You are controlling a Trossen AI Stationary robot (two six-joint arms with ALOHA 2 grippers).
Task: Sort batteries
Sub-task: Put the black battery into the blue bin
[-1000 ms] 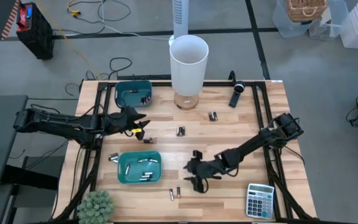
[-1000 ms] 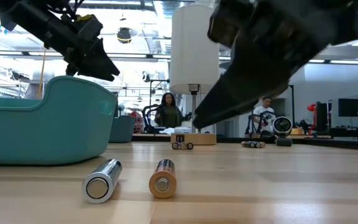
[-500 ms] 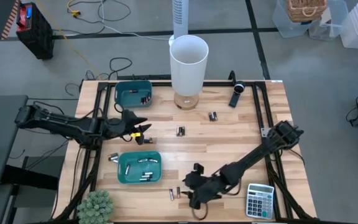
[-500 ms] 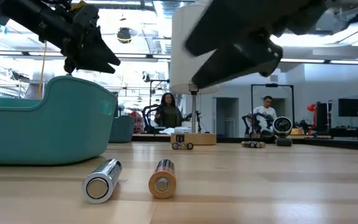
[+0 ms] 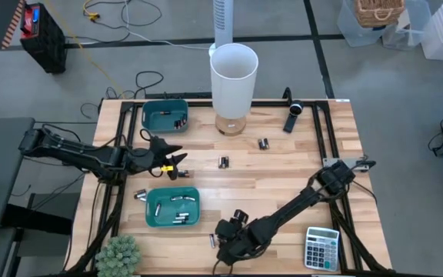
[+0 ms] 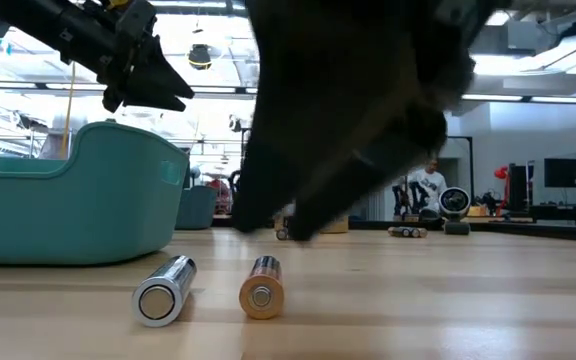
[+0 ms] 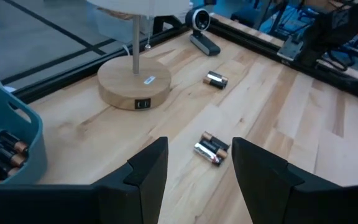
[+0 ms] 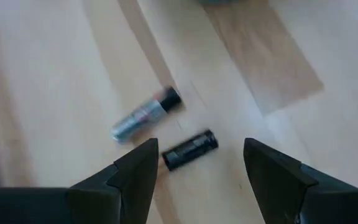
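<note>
Right gripper (image 5: 223,245) sits low at bottom centre of the high view, jaws spread wide with nothing between them, directly over 2 small cylindrical batteries on the wood: a silvery one (image 8: 143,114) and a dark one (image 8: 189,149), just beside each other. Left gripper (image 5: 177,160) hovers at left-centre, jaws parted and empty. More cells lie in the 2 teal plastic bins (image 5: 151,212).
</note>
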